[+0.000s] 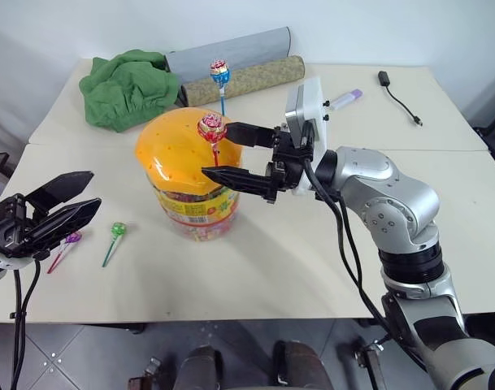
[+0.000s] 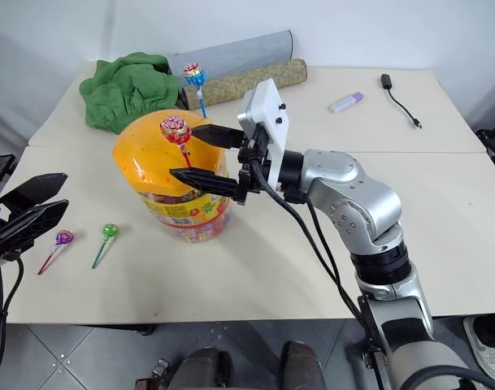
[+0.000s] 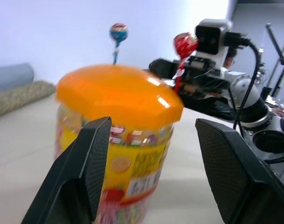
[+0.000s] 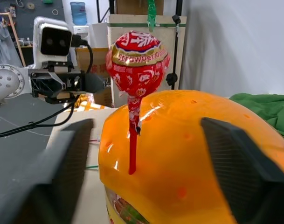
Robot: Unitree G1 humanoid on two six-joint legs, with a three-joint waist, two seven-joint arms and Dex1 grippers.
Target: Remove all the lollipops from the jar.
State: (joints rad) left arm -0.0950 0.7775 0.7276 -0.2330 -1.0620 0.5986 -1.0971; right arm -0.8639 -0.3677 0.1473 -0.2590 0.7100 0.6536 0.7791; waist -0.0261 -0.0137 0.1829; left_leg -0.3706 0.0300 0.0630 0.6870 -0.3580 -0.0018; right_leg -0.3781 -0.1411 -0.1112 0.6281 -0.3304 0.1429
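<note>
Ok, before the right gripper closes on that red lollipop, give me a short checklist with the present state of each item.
1. Red lollipop standing upright in the orange lid: ok.
2. Right gripper open, one finger either side of the red stick: ok.
3. Fingers already touching the stick: not yet.
4. Left gripper open and apart from the jar: ok.
5. Blue lollipop still in the lid, so the jar is not emptied: not ok.
6. Purple lollipop and green lollipop lying on the table, out of the jar: ok.
</note>
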